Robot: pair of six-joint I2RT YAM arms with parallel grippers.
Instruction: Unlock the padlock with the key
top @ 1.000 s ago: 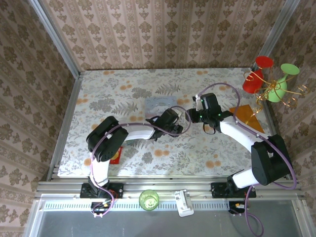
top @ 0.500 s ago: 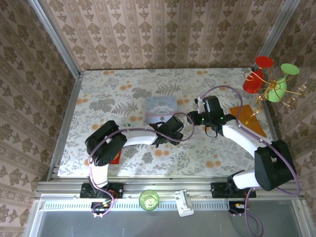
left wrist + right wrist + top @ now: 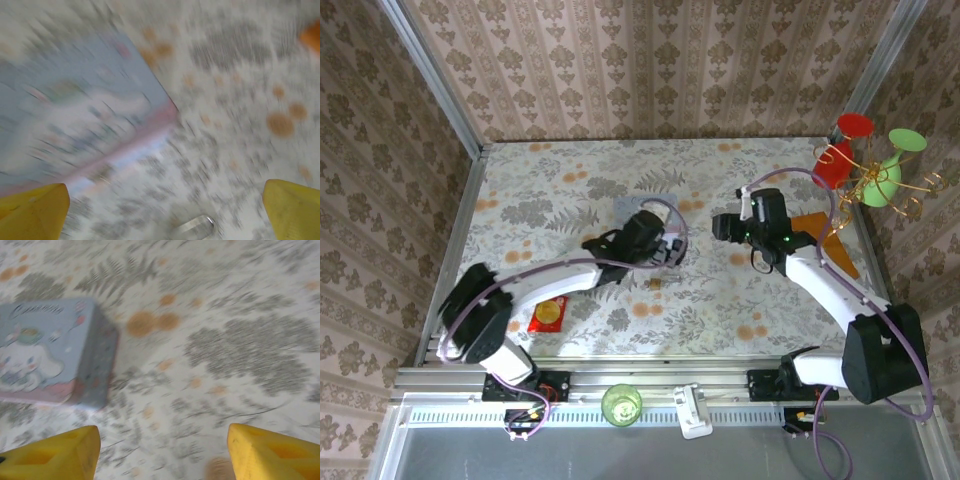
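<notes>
Left gripper (image 3: 672,250) hangs spread wide over the pale blue tin (image 3: 626,211), holding nothing. Right gripper (image 3: 720,226) sits off the tin's right side, also open and empty. The padlock (image 3: 655,285) lies just on the tin's near side, too tiny to tell which way it points. Left wrist: a blurry silvery loop (image 3: 192,226) below the tin's corner, slanting up-right. Right wrist: the tin is upper left.

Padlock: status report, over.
Left jaws wide, empty. Right jaws open, empty. Padlock loose on the table, near side of the tin. Key not made out; nothing in the way.
</notes>
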